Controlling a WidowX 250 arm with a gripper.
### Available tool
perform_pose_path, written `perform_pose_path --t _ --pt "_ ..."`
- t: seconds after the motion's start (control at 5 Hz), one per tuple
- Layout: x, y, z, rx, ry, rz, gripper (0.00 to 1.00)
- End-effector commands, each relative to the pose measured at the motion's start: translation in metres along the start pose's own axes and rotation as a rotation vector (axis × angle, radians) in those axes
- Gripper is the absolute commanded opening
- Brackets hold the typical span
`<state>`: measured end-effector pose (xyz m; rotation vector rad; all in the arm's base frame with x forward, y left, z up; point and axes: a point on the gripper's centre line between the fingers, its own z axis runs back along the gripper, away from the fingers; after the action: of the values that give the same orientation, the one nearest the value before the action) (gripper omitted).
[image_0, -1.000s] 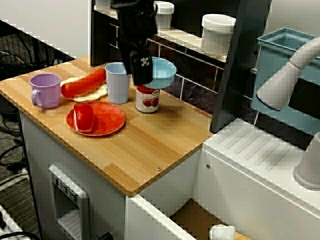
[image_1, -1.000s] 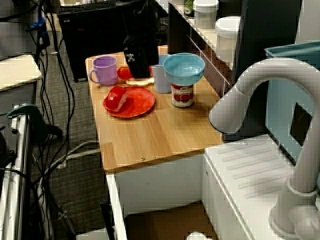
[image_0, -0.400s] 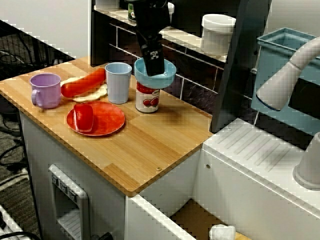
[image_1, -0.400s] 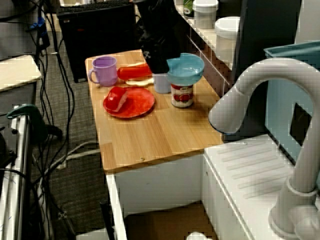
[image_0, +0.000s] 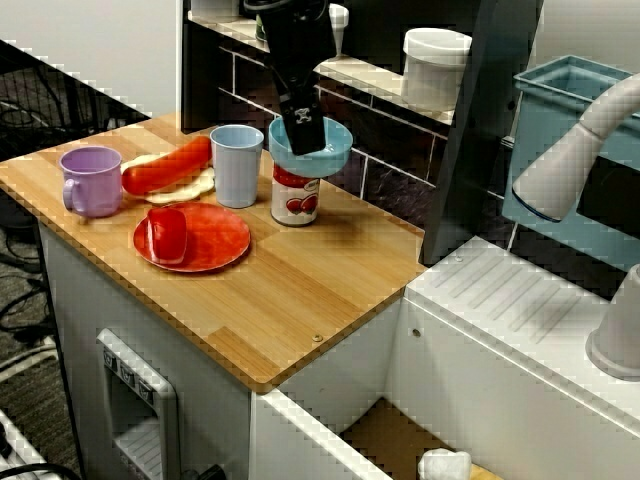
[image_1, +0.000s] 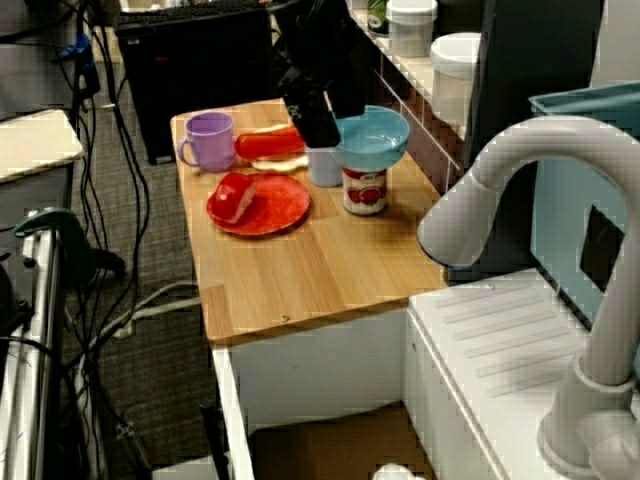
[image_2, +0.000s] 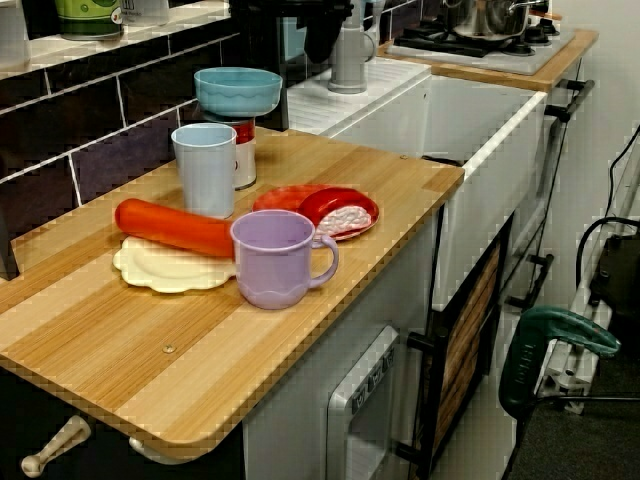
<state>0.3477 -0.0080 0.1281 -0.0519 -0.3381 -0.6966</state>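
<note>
Blue bowl (image_0: 335, 150) sits perched upright on top of a red-labelled can (image_0: 294, 198), near the back of the wooden counter (image_0: 300, 290), just in front of the dark tiled wall. My gripper (image_0: 304, 135) hangs down over the bowl's left rim. In the front view of the counter my dark body covers that part of the rim, so I cannot tell whether my jaws are spread or pinched, or whether they have hold of the rim at all. The view from the sink side shows no more. There my fingers overlap the near edge of the bowl (image_1: 378, 140) and hide most of the pale blue cup (image_0: 236, 165) standing just beside the can.

In the low view along the counter the bowl (image_2: 238, 92) shows whole, but I cannot pick my fingers out from the dark shapes behind it.

To the left of the cup, a long red sausage (image_0: 165, 165) lies across a pale plate (image_0: 195, 187). A purple mug (image_0: 90, 180) stands at the far left of the counter. In front of the cup, a red plate (image_0: 215, 240) carries a small red piece (image_0: 167, 233), and I cannot make out what that piece is.
</note>
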Motion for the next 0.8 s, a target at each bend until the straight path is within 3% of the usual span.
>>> perform_pose_path --t 0.0,0.6 --pt "-0.001 0.004 -0.003 0.042 -0.015 0.0 1.0" --pt "0.0 0.009 -0.017 0.042 -0.002 0.062 1.0"
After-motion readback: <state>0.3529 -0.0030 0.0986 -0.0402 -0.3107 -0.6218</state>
